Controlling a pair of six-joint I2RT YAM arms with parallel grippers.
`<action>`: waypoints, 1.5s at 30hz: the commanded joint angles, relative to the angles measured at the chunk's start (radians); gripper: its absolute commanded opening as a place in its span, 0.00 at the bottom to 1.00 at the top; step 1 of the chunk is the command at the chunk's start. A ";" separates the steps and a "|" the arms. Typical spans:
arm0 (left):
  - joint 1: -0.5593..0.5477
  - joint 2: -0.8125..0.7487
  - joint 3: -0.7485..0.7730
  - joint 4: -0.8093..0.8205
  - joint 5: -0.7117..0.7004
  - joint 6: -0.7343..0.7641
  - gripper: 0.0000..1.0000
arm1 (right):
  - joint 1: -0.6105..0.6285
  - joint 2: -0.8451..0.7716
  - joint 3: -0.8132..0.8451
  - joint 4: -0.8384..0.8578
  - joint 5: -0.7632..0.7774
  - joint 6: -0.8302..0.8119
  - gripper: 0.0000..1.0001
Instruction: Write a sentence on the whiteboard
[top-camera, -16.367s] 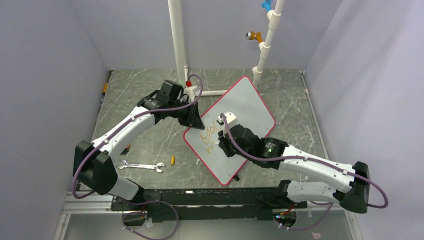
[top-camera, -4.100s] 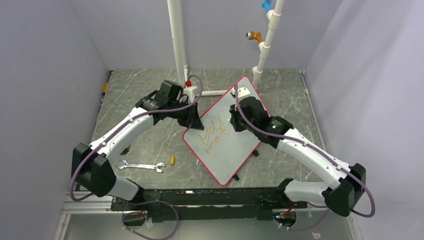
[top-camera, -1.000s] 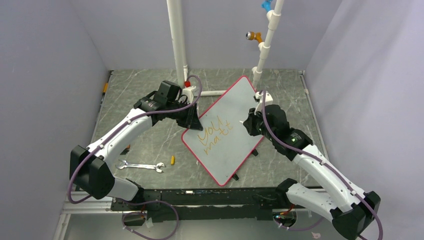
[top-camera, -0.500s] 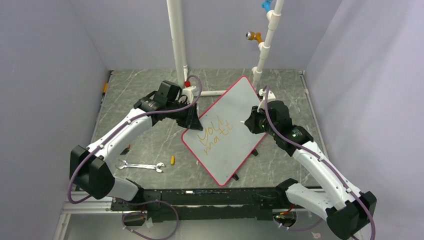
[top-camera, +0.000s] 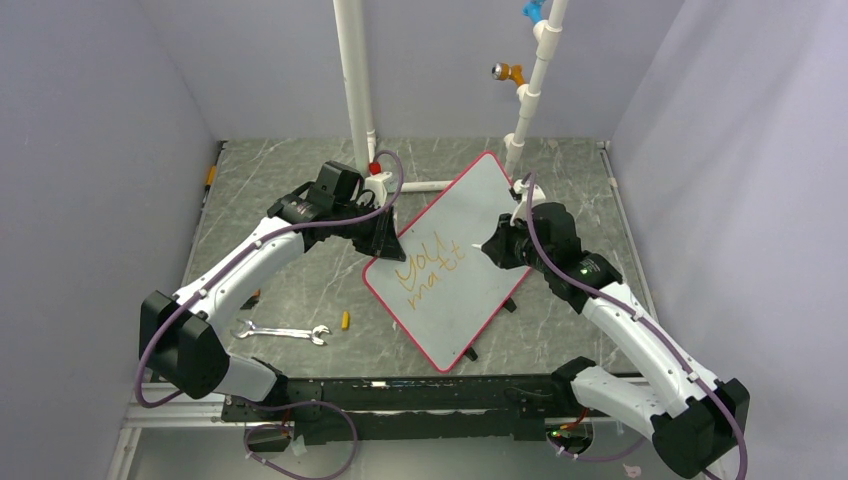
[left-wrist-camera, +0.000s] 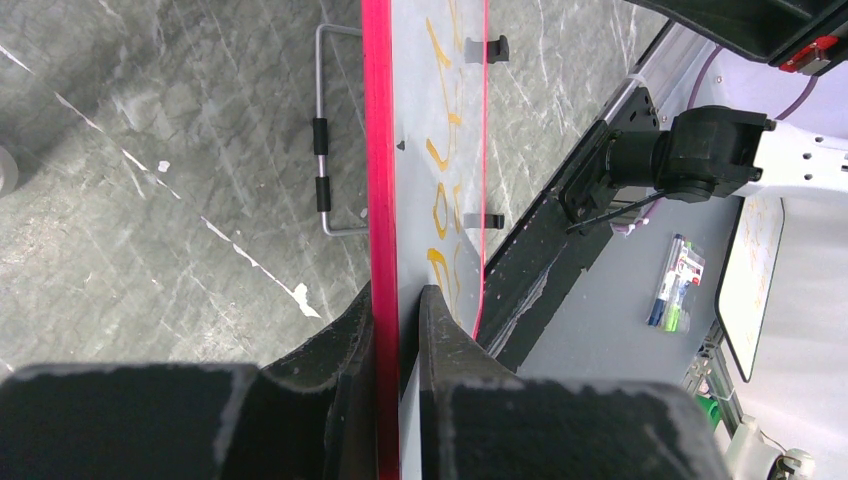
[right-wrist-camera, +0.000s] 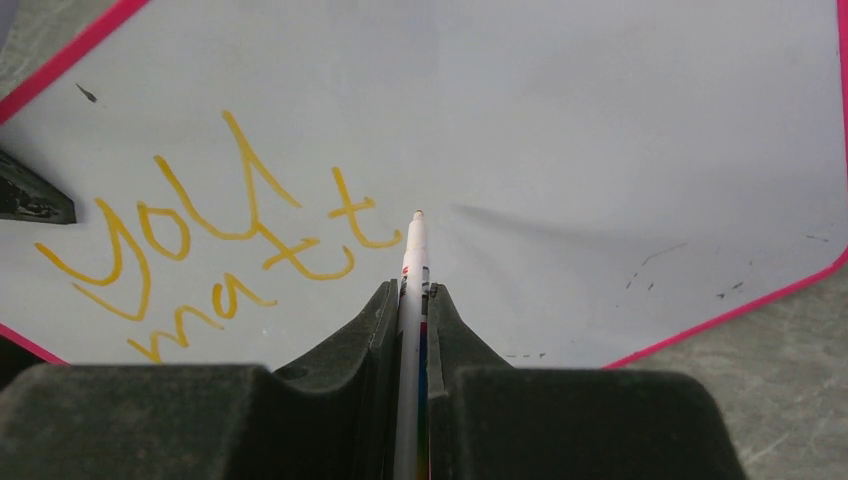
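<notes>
Whiteboard (top-camera: 450, 310) rim in L tool (top-camera: 385, 240); R tool (top-camera: 490, 246) slants marker (right-wrist-camera: 412, 270) down.

The grey marbled table (top-camera: 290, 190) carries the whiteboard (top-camera: 460, 310), a silver wrench (top-camera: 283, 332) and a small yellow piece (top-camera: 346, 320).

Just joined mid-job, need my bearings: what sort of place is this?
Probably a robotics lab test cell: plain walls box in a marble-patterned table, white pipes stand at its back, a wrench lies on it.
</notes>
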 joint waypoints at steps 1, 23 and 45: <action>0.022 -0.046 0.013 0.055 -0.161 0.105 0.00 | -0.004 0.012 0.008 0.079 -0.024 0.017 0.00; 0.022 -0.044 0.012 0.055 -0.156 0.105 0.00 | -0.004 0.089 -0.004 0.127 0.024 0.016 0.00; 0.020 -0.045 0.011 0.056 -0.154 0.104 0.00 | -0.004 0.099 0.042 0.160 -0.023 0.010 0.00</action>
